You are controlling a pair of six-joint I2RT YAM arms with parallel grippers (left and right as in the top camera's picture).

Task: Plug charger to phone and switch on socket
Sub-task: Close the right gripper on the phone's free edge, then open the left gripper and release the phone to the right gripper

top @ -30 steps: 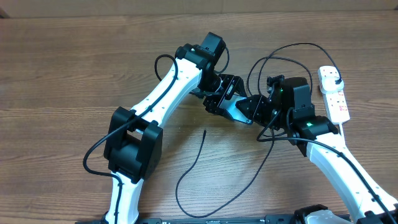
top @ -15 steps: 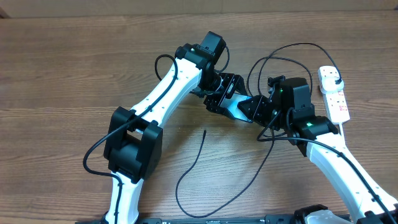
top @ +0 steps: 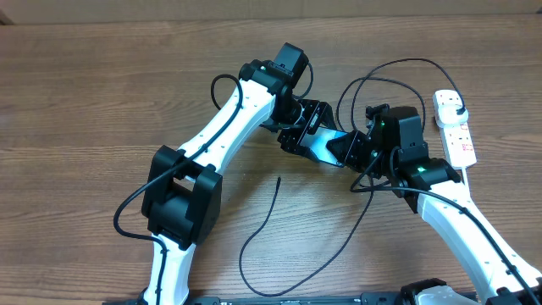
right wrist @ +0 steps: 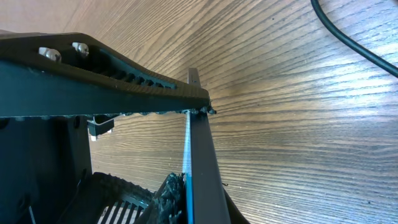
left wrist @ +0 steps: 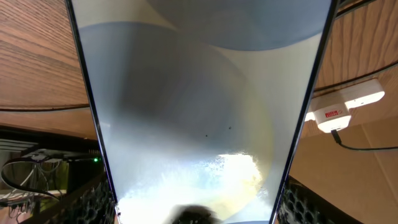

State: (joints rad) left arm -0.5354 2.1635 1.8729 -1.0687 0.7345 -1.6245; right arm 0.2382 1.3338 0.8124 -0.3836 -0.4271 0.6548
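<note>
Right claw [top: 345, 146] has clenched onto phone [top: 321, 152] edge; left claw [top: 305, 134] grasps phone too.

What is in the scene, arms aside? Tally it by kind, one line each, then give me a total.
phone: 1
charger cable: 1
power strip: 1
Total: 3

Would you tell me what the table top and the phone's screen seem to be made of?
The table top: wood or wood-look laminate, fairly matte; grain lines show. The phone: screen probably glass, glossy; it mirrors blurred shapes.
</note>
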